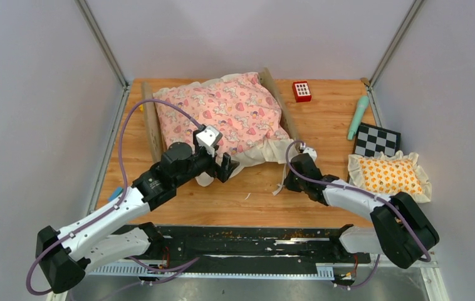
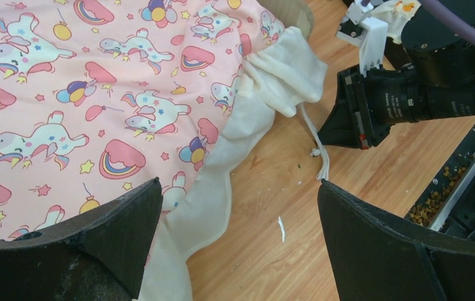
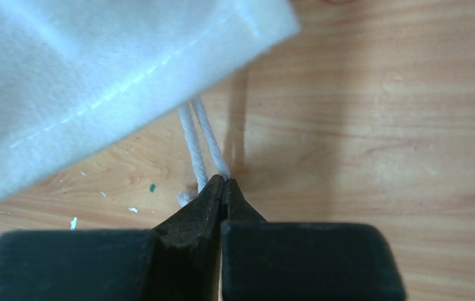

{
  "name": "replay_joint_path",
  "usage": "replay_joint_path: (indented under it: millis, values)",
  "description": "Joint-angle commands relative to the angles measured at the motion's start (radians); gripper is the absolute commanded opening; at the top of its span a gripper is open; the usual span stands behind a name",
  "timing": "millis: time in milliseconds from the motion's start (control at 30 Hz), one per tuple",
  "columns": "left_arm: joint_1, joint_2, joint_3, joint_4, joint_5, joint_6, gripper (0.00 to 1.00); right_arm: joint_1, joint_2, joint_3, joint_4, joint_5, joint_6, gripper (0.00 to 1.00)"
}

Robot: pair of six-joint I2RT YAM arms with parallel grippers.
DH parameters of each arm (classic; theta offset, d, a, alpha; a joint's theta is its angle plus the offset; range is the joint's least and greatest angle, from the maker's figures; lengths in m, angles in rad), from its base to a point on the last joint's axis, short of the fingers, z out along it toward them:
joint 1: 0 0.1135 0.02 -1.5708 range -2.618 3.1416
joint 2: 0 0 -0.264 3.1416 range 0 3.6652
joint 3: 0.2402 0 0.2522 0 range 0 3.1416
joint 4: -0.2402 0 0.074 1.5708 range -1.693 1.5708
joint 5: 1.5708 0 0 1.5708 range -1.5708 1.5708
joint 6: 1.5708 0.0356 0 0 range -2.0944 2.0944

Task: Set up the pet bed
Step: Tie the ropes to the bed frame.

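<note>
Left pincer (image 2: 238,182): your jaws stand wide apart and hold nothing; between them you see bare table (image 2: 266,251).
Quilt (image 2: 97,94): pink with unicorns, it lies just beyond the finger on the left of the left wrist view. Its cream ruffle (image 2: 285,69) spills onto the wood ahead of the gap.
Right pincer (image 3: 224,183): your tips are pressed together. Two strands of a white cord (image 3: 197,141) run straight into them, so the cord looks pinched. A knot sits just left of the tips.
Above the right tips: the ruffle's edge, blurred, hangs over the cord where it leaves the cloth.
Bed (image 1: 222,113): it sits beyond both pincers, toward the far side of the table. Your left pincer is at its near edge and your right pincer is just off its near right corner. The quilt covers the top, and a wooden rail (image 1: 152,128) shows along the left side.
Pincer to pincer: they are near each other but apart, the right one to the right of the left.
Pillow (image 1: 388,175): it lies well to the right of your right pincer, off the bed.
</note>
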State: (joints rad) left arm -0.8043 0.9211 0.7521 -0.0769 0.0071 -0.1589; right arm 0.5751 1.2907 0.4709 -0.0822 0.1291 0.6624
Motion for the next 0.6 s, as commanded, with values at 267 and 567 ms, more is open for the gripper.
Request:
replay_joint_path:
  millis: [267,567]
  values:
    - [0.004,-0.08,-0.036,-0.031,-0.03,-0.035,1.0,0.008,-0.257,-0.034,-0.3,0.076,0.028,0.21]
    - [0.004,-0.124,-0.054,-0.046,-0.048,-0.048,1.0,0.009,-0.456,-0.022,-0.395,0.149,0.017,0.27]
